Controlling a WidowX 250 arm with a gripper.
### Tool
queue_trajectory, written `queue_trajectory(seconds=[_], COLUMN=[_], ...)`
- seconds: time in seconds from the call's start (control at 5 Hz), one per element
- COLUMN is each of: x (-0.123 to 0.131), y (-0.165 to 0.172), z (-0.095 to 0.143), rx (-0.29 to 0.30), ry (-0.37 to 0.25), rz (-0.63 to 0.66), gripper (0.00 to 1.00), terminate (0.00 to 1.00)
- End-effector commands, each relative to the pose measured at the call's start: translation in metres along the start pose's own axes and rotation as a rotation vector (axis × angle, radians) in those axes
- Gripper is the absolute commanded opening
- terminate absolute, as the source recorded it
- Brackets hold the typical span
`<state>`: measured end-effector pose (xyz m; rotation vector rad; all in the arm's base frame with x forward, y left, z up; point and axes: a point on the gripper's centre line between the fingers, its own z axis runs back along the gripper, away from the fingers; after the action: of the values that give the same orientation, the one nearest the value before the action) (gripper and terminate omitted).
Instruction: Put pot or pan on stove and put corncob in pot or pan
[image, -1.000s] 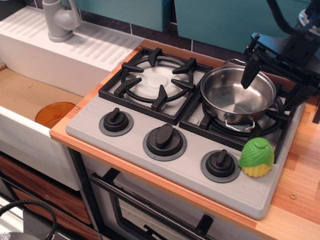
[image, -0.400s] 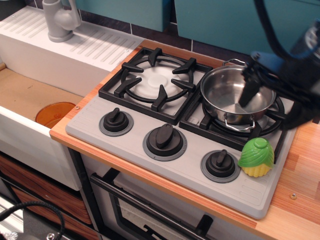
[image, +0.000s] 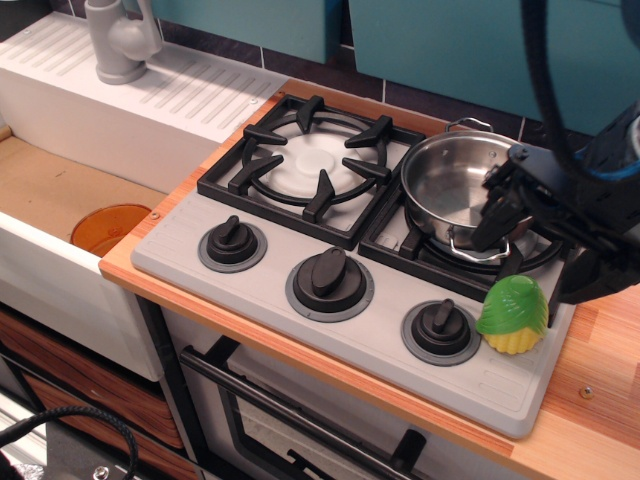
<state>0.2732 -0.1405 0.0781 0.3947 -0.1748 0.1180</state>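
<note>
The corncob (image: 513, 315) is parked at the front right corner of the stove (image: 380, 350), just beside the right knob (image: 441, 330), and hasn't been put in anything yet. Right behind and above it the gripper (image: 545, 240) can be seen, a bit blurry, fingers spread apart, with one finger (image: 490, 218) hung over the pot's near rim. The pot (image: 450, 180) is already set on the back right burner.

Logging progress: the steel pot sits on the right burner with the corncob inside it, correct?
No. The steel pot does sit on the right burner, but the corncob lies outside it, at the stove's front edge beside the right knob, per the observation.image view.
</note>
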Motion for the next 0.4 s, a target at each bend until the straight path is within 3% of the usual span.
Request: queue_trajectory(seconds=[0.0,0.2], x=[-0.0069,-0.0096], y=[-0.0078,-0.0144], z=[-0.0087,-0.0183], rx=[-0.061,-0.065], ry=[-0.093,-0.113], rz=[0.044,0.056], gripper=[1.00,1.00], terminate=[0.00,0.00])
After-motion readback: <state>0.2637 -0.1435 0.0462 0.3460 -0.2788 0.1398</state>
